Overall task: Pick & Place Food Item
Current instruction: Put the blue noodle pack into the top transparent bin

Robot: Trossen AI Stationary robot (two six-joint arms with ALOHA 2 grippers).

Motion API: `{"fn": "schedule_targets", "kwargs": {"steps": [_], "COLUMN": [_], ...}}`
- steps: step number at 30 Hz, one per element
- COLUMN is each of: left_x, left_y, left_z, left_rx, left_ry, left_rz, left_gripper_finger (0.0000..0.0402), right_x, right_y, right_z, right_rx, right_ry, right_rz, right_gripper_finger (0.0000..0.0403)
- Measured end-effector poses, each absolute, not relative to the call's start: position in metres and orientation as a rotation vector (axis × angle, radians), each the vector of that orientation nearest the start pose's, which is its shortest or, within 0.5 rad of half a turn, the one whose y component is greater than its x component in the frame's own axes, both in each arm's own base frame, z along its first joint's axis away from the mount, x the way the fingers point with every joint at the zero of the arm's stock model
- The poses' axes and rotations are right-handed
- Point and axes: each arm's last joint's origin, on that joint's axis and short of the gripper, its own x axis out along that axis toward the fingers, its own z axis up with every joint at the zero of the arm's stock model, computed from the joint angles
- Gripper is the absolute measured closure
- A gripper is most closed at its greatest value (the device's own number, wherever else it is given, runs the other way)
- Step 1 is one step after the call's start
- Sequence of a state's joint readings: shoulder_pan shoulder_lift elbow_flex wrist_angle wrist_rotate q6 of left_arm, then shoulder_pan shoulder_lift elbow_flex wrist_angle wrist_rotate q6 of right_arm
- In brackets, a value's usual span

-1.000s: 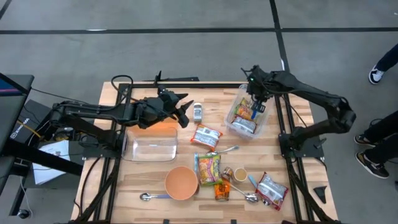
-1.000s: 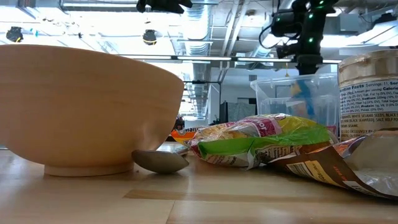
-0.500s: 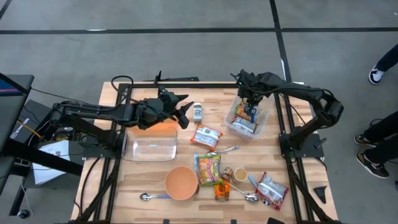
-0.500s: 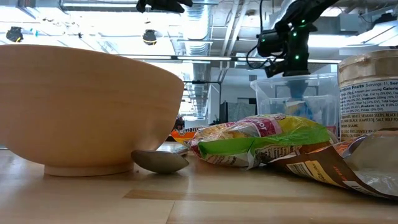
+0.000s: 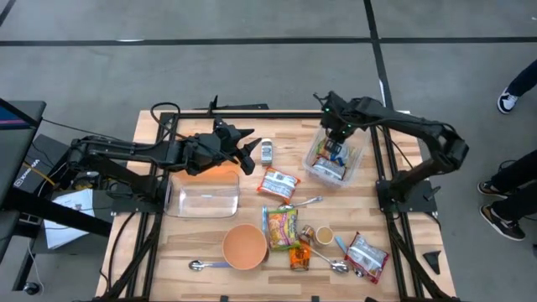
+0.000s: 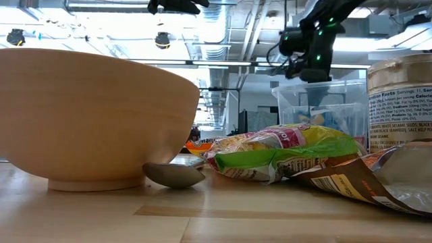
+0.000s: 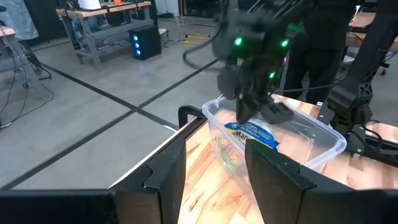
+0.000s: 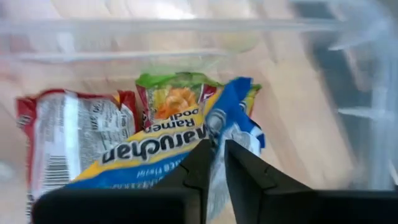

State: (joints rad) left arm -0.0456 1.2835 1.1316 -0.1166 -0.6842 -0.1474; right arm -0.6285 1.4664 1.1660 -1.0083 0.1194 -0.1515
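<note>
Right wrist view: ramen packet [image 8: 163, 152] seemingly between pincer [image 8: 219, 163] tips

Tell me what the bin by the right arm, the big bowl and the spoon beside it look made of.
Bin: clear plastic, probably rigid; the packets inside show through its walls. Bowl: looks like wood or bamboo composite, with a matte tan surface and no glare. Spoon: likely metal, grey and reflective.

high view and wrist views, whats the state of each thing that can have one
right gripper: down in the bin, fingers close together around the edge of the ramen packet
blue ramen packet: in the bin, on other packets
clear bin: open, holding packets
left gripper: part open, empty, waiting above the table
wooden bowl: upright, empty
</note>
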Motion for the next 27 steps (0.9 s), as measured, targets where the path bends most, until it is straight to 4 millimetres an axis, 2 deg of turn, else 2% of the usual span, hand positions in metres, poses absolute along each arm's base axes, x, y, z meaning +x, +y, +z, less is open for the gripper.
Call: {"fn": "schedule_targets", "kwargs": {"steps": [6,11,16,27], "left_x": [0.284,0.284,0.284,0.285], "left_y": [0.005,0.005,0.005,0.004], "left_z": [0.355,0.355,0.355,0.355], "left_rx": [-0.044,-0.044,-0.044,-0.064], "left_ry": [0.207,0.208,0.208,0.201], "left_rz": [0.652,0.651,0.651,0.618], "left_gripper_finger": [0.0244,0.0244,0.0244,0.0244], "right_x": [0.192,0.175,0.174,0.205], "right_y": [-0.144,-0.129,-0.13,-0.152], "right_z": [0.29,0.299,0.288,0.242], "right_rx": [0.261,0.367,0.424,0.418], "right_ry": [1.221,1.248,1.365,1.555], "right_rz": [-0.604,-0.578,-0.546,-0.439], "right_gripper_finger": [0.0335,0.0342,0.0394,0.0401]}}
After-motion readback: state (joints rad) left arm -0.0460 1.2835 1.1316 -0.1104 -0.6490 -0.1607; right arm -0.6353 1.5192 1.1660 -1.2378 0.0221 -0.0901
